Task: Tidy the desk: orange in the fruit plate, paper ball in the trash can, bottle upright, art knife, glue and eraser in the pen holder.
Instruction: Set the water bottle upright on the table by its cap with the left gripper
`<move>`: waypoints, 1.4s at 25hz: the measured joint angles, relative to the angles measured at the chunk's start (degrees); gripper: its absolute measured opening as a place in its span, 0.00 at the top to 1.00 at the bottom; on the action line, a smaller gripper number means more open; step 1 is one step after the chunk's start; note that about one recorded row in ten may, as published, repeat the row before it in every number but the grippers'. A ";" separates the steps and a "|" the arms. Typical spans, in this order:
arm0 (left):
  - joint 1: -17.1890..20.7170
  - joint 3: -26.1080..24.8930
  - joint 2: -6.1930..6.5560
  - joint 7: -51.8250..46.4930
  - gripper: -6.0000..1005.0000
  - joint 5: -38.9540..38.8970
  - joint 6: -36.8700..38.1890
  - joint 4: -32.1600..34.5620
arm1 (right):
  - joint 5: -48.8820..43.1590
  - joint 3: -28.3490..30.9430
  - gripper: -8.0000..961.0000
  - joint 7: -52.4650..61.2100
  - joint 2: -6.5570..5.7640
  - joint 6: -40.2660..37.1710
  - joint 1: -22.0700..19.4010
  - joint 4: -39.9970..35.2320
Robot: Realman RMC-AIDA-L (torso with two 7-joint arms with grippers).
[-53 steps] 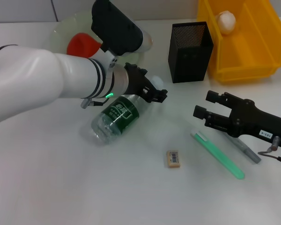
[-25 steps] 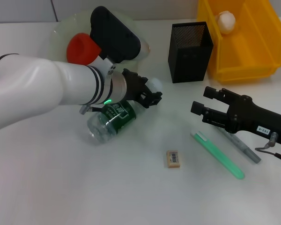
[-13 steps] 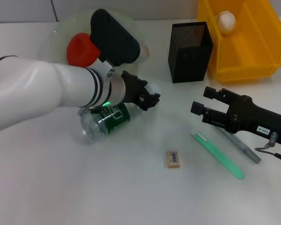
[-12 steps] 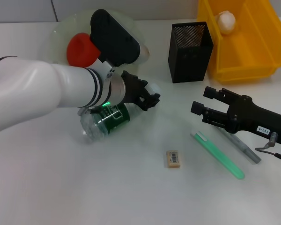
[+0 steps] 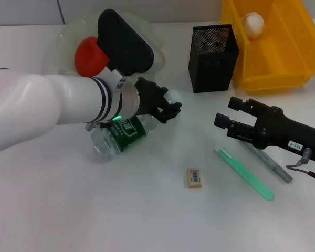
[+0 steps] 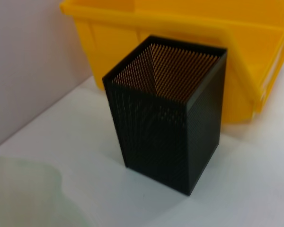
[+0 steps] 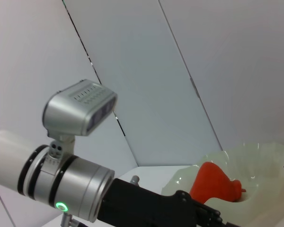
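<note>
The left gripper (image 5: 165, 105) jaws pinched the bottle (image 5: 118, 137) neck, whose cap end had risen slightly off the worktop (image 5: 147, 210) (uprighting appeared under way). The right gripper (image 5: 227, 114) rested idle, jaws spread.

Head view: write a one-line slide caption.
Left gripper closed on the neck of the tilted bottle; right gripper hovers open above the table.
</note>
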 joint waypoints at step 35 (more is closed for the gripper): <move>22.00 -2.76 0.34 7.15 0.56 -0.67 -2.48 26.05 | 0.00 0.00 0.18 -0.31 0.09 -0.04 1.17 1.08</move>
